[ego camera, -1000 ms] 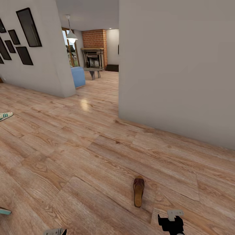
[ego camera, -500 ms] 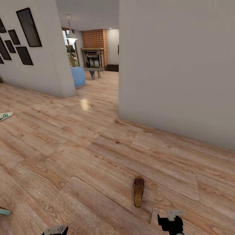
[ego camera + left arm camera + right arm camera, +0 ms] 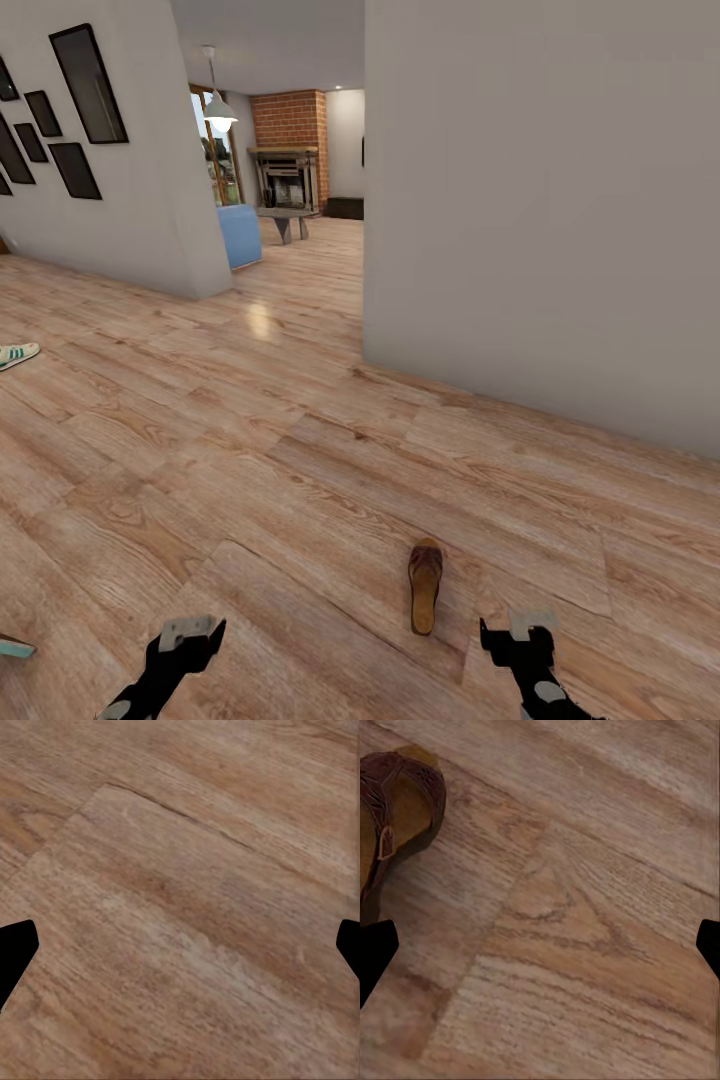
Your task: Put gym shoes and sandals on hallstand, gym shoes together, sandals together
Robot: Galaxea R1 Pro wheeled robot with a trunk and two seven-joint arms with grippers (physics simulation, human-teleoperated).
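On the light brown wood-plank floor, a dark brown leather sandal lies just beside the right gripper; both grippers' jaws are spread wide, gripping nothing, left gripper well apart from it.

A sneaker is cut off by the head view's left edge, and lower on that edge only a teal sliver of something shows, too little to tell what. In the right wrist view the sandal runs off the picture's edge.
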